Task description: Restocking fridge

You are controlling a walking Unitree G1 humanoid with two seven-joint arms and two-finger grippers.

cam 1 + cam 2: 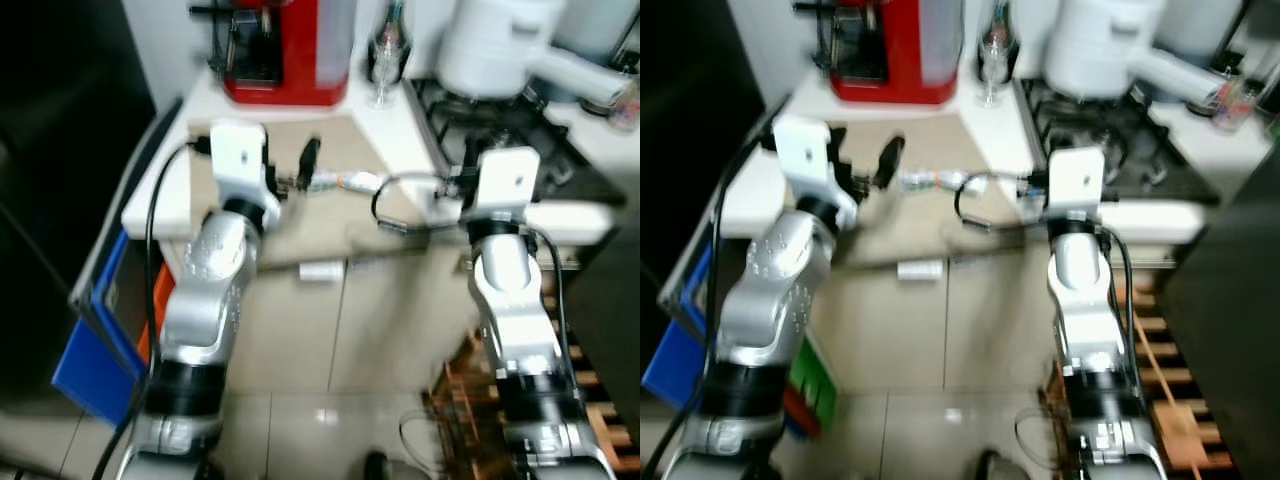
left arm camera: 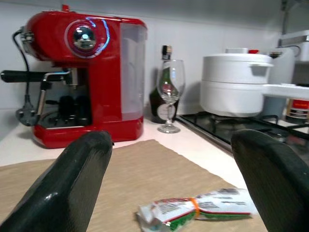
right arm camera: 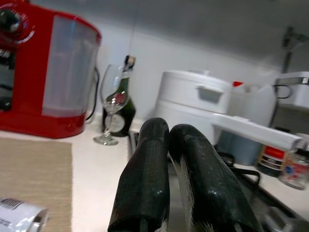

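A white packet [image 2: 200, 207] with green and red print and an orange band lies on a tan mat [image 1: 330, 215] on the counter. My left gripper [image 2: 171, 145] hovers low over the mat just short of the packet, open, with its fingers [image 2: 79, 179] spread wide. From the head views the packet [image 1: 345, 182] lies between the two arms. My right gripper [image 3: 168, 133] is shut with nothing in it, above the counter's edge by the stove, to the right of the packet [image 3: 19, 215].
A red coffee machine [image 1: 285, 50] stands at the back of the counter, with a wine glass [image 2: 170, 94] and a dark bottle [image 2: 161, 99] beside it. A white pot [image 1: 490, 45] sits on the stove [image 1: 500, 125]. A blue crate [image 1: 95, 340] stands on the floor at left, a wooden rack [image 1: 590, 400] at right.
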